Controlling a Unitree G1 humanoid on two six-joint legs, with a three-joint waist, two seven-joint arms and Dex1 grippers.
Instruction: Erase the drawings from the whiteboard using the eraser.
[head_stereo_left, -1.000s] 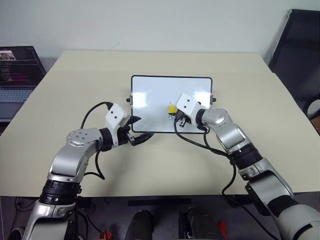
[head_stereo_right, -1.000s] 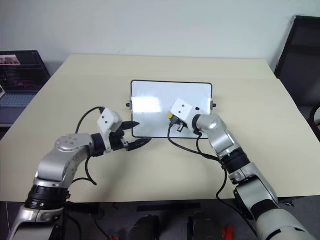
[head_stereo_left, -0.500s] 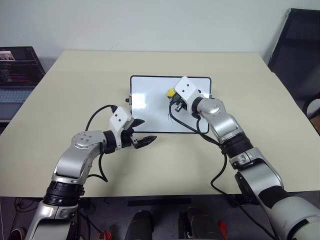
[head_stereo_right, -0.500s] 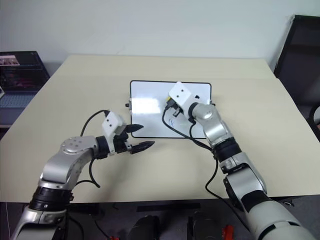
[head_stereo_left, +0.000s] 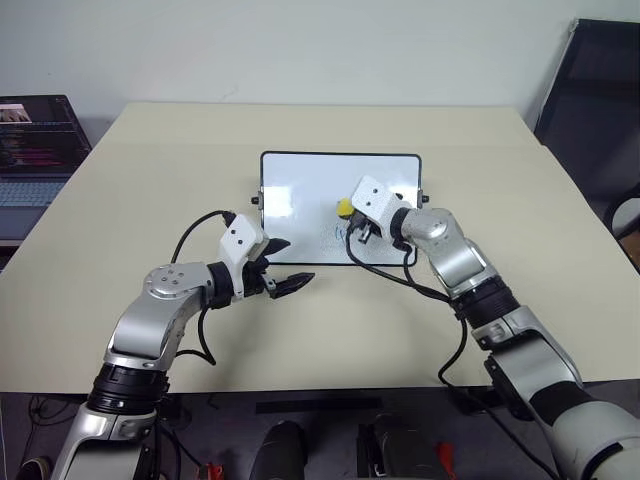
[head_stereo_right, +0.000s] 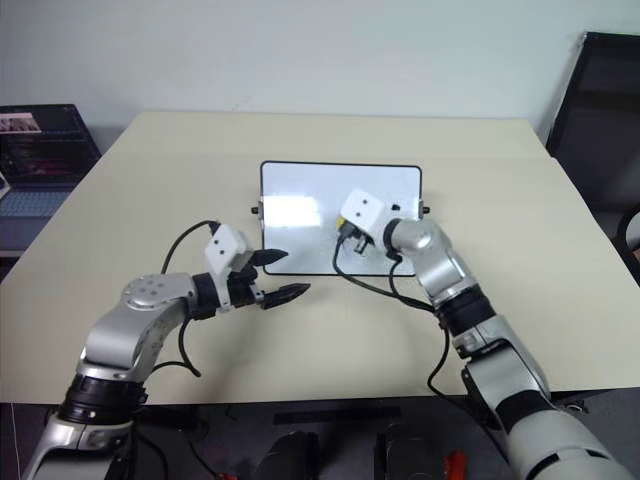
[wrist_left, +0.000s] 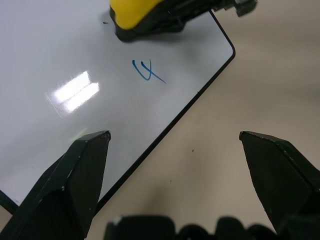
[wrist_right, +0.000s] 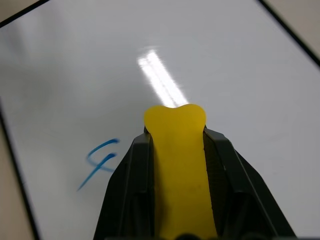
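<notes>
We see the right tool (wrist_right: 177, 165) closed on the eraser (wrist_right: 179, 165), its two black fingers (wrist_right: 131, 190) pressed against the block's long sides. The eraser's long axis runs in line with those fingers, and its rounded yellow end sticks out past the fingertips, pointing across the board (head_stereo_left: 300, 180) toward its far edge. In the left wrist view we see the eraser's dark underside facing the white surface of the board; whether it touches the board we cannot tell.

One blue drawing (wrist_left: 147, 71) shows on the board just beside the right tool, near the board's front edge and between the two tools. We cannot make out other marks.

The board lies flat on the beige surface (head_stereo_left: 150, 160), its long side running left to right, with small black knobs at both short sides.

The left tool (head_stereo_left: 283, 268) hangs just in front of the board's near left corner, over the bare surface, its fingers (wrist_left: 75, 170) spread wide apart and holding nothing. It points toward the right tool.

A laptop (head_stereo_left: 35, 150) sits well off to the left tool's outer side.
</notes>
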